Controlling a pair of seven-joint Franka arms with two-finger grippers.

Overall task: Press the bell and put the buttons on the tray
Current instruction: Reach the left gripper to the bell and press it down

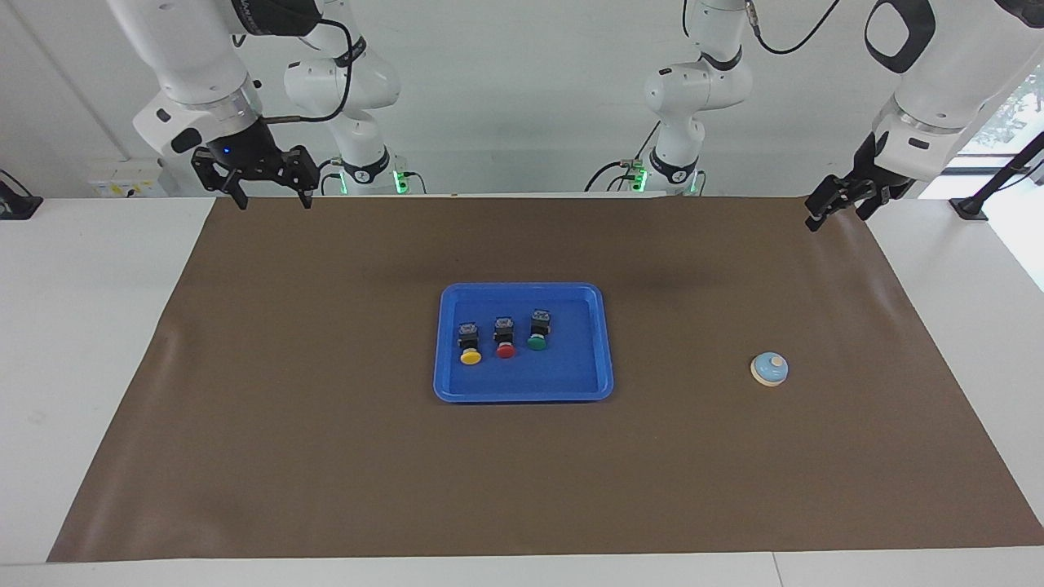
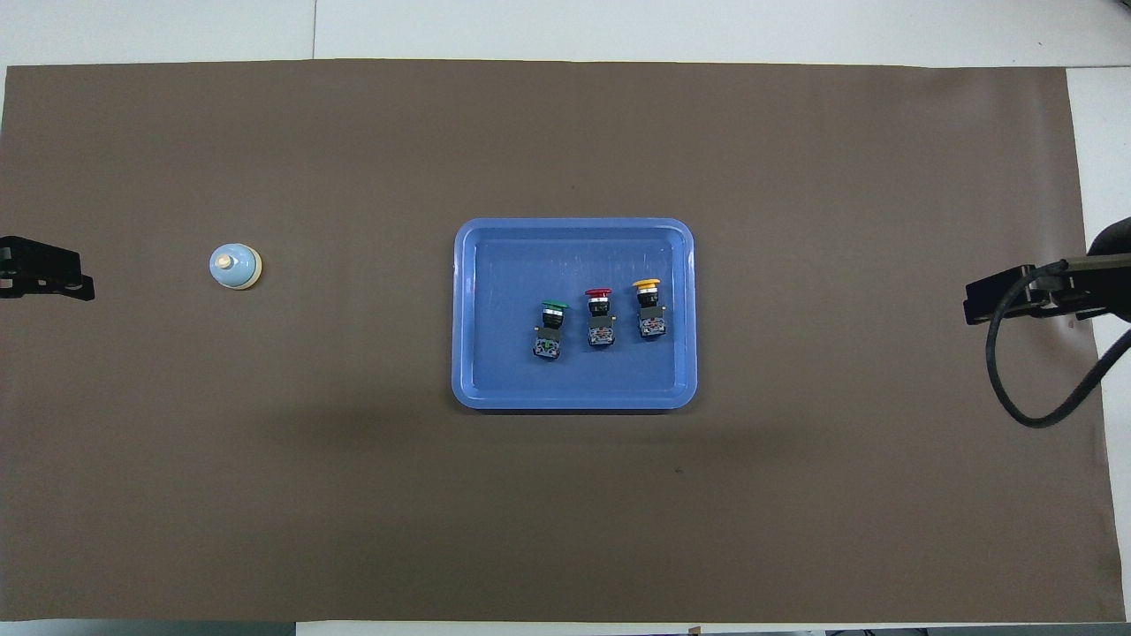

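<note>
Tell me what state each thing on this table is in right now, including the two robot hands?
Tray: flat on the brown mat, holding all three buttons.
Yellow button: lying on its side in the tray.
Red button: lying on its side in the tray.
Green button: lying on its side in the tray.
Bell: upright on the mat, untouched.
Right gripper: raised, fingers open, empty.
Left gripper: raised, fingers open, empty, waiting.

One camera stands high across the table and faces the robots, from rather far. The other looks steeply down from above the robots' end. Both share the brown mat (image 1: 326,456) and the tray (image 2: 574,228), turned half around.
</note>
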